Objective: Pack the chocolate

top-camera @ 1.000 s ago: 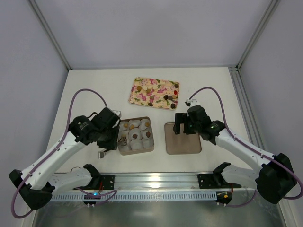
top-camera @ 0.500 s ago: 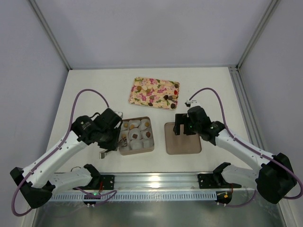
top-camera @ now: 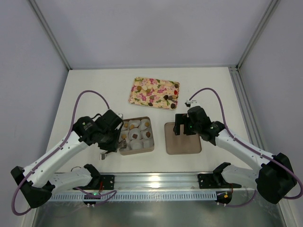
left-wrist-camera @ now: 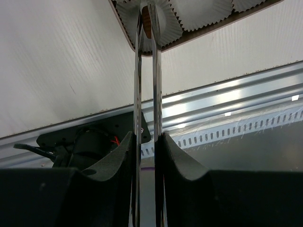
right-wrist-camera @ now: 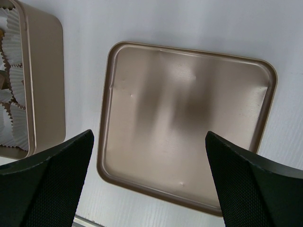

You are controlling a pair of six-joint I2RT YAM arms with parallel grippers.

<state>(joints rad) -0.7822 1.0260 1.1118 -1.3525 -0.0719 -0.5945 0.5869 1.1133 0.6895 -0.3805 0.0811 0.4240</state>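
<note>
My left gripper [top-camera: 111, 143] [left-wrist-camera: 147, 138] is shut on metal tongs [left-wrist-camera: 146, 85]. The tongs' tips pinch a brown chocolate [left-wrist-camera: 146, 22] over a white paper cup [left-wrist-camera: 161, 19] at the near left corner of the square brown box [top-camera: 136, 152]. Other cups in the box hold a dark piece [top-camera: 135, 135] and a tan piece [top-camera: 147, 124]. More chocolates [top-camera: 166, 98] lie on the floral tray [top-camera: 142, 97]. My right gripper [top-camera: 182, 126] [right-wrist-camera: 149, 137] is open and empty above the box lid [top-camera: 183, 142] [right-wrist-camera: 189, 127].
The box also shows at the left edge of the right wrist view [right-wrist-camera: 45, 85]. A metal rail [top-camera: 156, 179] runs along the near table edge. Frame posts stand at the far corners.
My left arm has hardly moved, with the tongs in it. The right arm has not moved.
</note>
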